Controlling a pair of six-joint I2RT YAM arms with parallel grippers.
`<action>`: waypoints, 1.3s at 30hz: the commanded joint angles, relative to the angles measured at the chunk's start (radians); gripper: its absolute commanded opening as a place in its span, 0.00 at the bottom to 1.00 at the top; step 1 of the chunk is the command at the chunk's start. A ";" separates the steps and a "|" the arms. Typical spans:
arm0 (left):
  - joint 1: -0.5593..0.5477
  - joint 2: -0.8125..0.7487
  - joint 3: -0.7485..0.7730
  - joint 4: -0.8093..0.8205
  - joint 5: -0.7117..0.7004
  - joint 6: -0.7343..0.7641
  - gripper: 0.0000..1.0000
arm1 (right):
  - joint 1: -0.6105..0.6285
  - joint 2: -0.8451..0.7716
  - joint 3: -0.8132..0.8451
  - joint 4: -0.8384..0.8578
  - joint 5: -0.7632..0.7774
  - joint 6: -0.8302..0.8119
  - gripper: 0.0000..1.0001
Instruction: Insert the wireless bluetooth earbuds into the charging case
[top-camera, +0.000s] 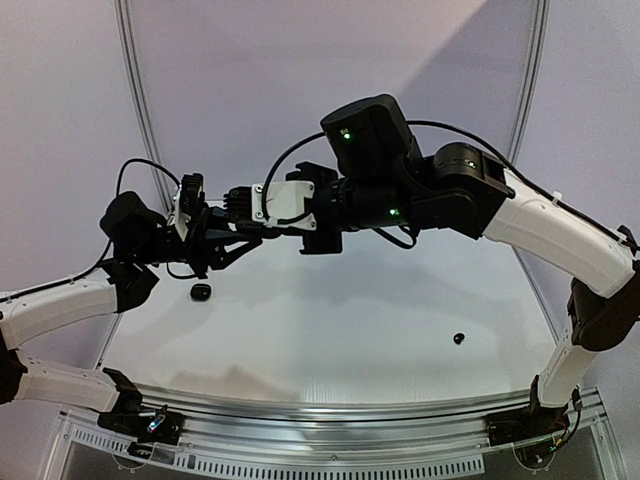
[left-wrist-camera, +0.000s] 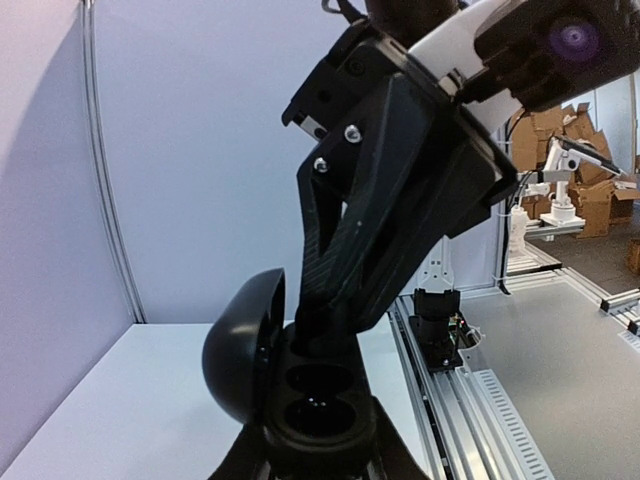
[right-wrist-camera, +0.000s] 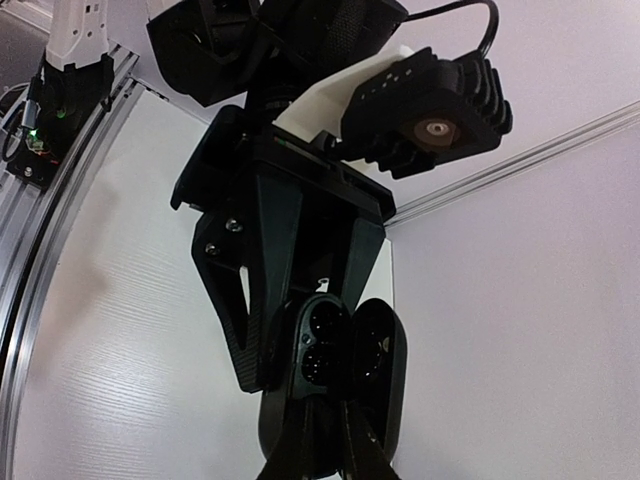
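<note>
One tiny black wireless bluetooth earbud (top-camera: 458, 338) lies on the pale white desk (top-camera: 330, 330), toward the near right and well apart from both arms. A slightly bigger black lump (top-camera: 200, 291) lies at the left, too small to identify. Above the desk's left side, the left hand (left-wrist-camera: 320, 455) pinches the base of a black oval plastic charging case (left-wrist-camera: 315, 410). Its domed lid (left-wrist-camera: 240, 350) is swung open and two round sockets (left-wrist-camera: 318, 385) show. The right hand (left-wrist-camera: 322, 322) points down at the case, fingers pressed nearly together, tips just beside the sockets. Whether an earbud sits between them seems hidden.
</note>
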 joint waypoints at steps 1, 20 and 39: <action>-0.022 -0.028 0.008 0.081 0.086 0.010 0.00 | -0.017 0.059 0.010 -0.056 0.074 0.011 0.09; -0.026 0.005 -0.005 0.169 0.074 -0.031 0.00 | -0.036 0.039 -0.002 -0.047 0.041 0.122 0.12; -0.024 0.044 -0.003 0.216 0.090 -0.070 0.00 | -0.066 0.006 -0.030 -0.010 -0.009 0.177 0.16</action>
